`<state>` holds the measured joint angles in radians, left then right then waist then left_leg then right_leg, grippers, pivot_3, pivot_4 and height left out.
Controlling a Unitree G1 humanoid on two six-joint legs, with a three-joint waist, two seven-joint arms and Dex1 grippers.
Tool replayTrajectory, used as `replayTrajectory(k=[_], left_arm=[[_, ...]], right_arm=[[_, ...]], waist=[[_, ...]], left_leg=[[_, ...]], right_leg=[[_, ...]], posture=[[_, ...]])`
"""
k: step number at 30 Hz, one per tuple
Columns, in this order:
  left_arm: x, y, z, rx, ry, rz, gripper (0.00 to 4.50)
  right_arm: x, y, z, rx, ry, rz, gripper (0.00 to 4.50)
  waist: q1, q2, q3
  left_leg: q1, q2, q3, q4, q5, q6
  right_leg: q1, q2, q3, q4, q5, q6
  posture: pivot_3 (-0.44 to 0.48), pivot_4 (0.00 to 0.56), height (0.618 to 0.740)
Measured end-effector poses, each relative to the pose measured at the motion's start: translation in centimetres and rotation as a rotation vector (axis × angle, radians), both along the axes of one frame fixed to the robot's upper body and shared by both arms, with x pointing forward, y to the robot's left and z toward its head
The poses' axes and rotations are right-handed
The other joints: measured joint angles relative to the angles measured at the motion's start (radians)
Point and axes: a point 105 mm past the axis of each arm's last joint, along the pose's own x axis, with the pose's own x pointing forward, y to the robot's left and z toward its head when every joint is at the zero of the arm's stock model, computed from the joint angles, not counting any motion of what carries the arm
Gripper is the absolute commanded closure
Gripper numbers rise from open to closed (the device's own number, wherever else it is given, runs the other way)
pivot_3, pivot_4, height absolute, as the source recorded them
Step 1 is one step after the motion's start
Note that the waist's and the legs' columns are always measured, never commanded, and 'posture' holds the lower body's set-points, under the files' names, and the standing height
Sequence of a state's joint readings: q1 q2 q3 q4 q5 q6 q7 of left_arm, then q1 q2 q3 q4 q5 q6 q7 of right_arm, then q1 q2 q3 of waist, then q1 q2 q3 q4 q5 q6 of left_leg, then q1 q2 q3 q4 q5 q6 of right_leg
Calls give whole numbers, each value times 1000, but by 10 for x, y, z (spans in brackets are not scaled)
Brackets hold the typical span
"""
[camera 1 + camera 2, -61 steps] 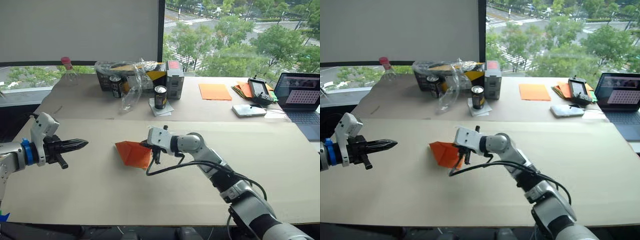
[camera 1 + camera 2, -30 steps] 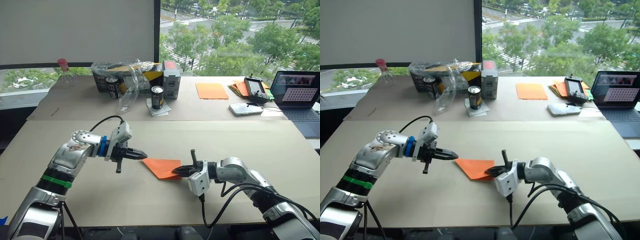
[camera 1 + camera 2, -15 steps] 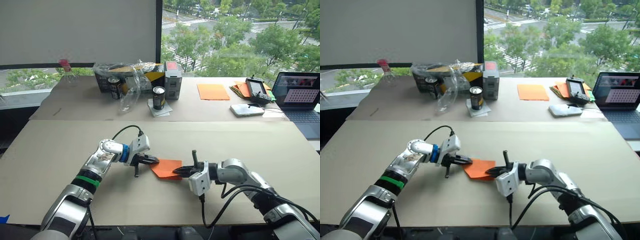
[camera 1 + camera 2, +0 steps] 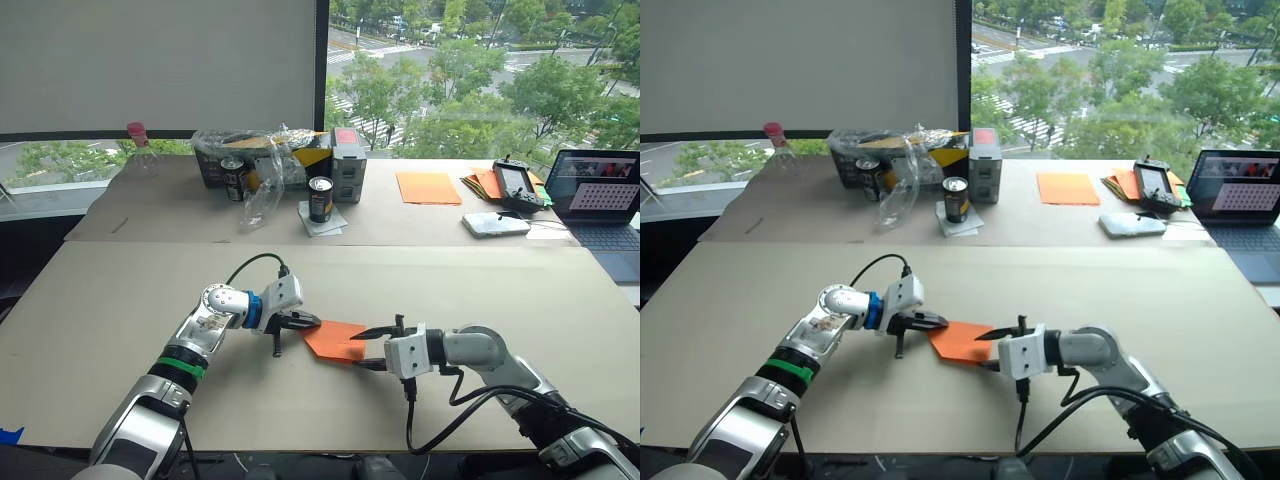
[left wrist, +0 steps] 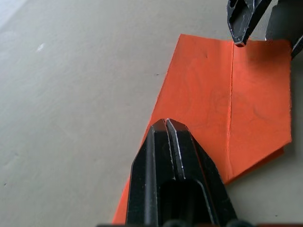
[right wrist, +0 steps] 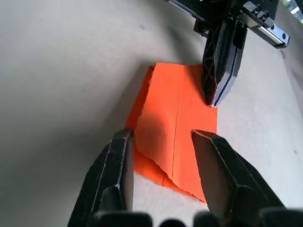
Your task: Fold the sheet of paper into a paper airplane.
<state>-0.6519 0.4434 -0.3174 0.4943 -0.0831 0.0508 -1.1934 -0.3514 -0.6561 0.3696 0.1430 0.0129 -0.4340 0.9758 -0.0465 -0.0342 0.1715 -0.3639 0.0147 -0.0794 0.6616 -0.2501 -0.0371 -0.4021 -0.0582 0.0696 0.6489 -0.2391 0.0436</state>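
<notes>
On table (image 4: 560, 300) — sheet of paper (image 4: 336, 340) folded flat | left pincer (image 5: 166, 124) closed on it

No text, label or number can be read anywhere

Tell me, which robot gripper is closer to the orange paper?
Left. The left gripper, shut, presses its tip on the sheet of paper's edge. The right gripper, open, sits just at the opposite edge.
</notes>
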Motion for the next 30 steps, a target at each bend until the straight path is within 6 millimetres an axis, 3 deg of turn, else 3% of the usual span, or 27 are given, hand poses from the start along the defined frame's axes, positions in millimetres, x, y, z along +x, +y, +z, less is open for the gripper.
replayTrajectory(k=[5, 13, 19, 26, 30], left_arm=[[-2, 0, 0, 0, 14, -4, 4500], [-2, 0, 0, 1, 26, -9, 4500], [-2, 0, 1, 4, 29, -13, 4500], [-1, 2, 3, 9, 22, -8, 4500], [-1, 3, 5, 16, 20, -6, 4500]], right_arm=[[2, -8, -2, 38, 70, -78, 2567], [3, 1, 3, 86, 58, -89, 2567], [-1, 3, 6, 94, 76, -62, 4361], [3, 0, 7, 130, 176, -83, 4473], [20, 3, 20, 206, 278, -143, 4473]], waist=[[1, 1, 0], [1, 1, 0], [1, 1, 0], [0, 1, 0], [-2, 1, 0]], left_leg=[[0, 0, 0, 0, 0, 0], [-1, 0, 0, 0, 0, 0], [-1, 0, 0, 0, 0, 0], [-1, 0, 0, 0, 0, 0], [-2, 0, 0, 0, 0, 0]], right_leg=[[0, 0, 0, 0, 0, 0], [0, 0, 0, -1, 0, 1], [0, 0, 0, -1, 0, 1], [-1, 0, 0, -1, 0, 1], [-1, 0, 0, 0, 0, 0]], posture=[[0, 150, 730], [0, 150, 730], [0, 150, 730], [0, 150, 730], [0, 150, 730]])
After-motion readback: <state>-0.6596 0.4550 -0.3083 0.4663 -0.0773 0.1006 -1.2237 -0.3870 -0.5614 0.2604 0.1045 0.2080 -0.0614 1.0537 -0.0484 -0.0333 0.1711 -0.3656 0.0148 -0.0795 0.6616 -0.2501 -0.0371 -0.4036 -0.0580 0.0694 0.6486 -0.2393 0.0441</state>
